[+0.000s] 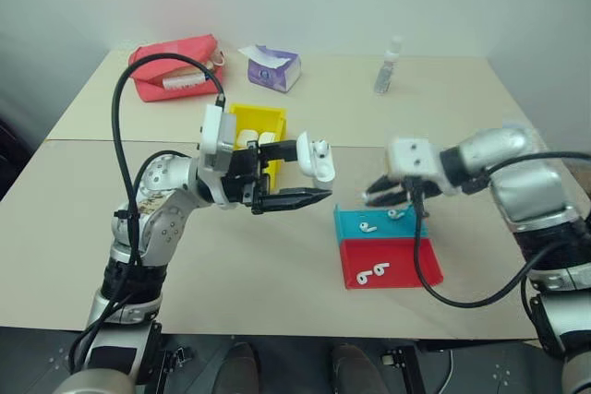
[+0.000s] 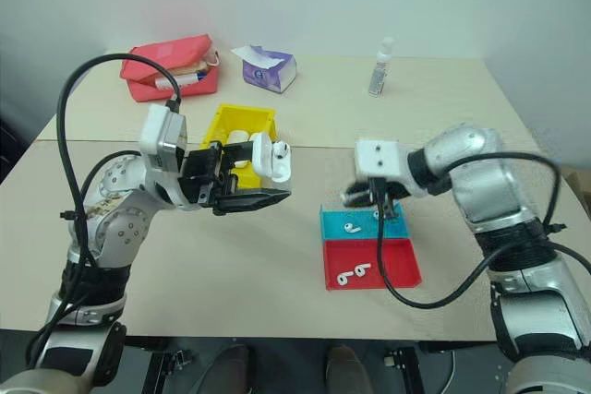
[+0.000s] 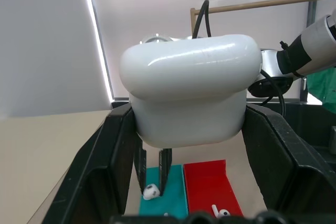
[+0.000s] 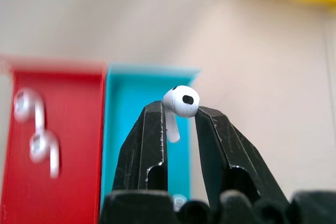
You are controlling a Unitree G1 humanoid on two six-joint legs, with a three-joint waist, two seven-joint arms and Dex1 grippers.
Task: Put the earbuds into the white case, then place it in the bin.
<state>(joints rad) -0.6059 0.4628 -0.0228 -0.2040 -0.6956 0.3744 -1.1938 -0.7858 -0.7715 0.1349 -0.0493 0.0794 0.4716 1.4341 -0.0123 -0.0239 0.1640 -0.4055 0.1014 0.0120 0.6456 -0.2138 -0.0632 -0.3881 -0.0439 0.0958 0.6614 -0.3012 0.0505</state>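
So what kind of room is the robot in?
Probably a lab or test room, not a home. Two plain tables stand against a bare white wall, and small sorting trays, a red tray and a turquoise tray, sit beside a yellow bin, laid out for practice.
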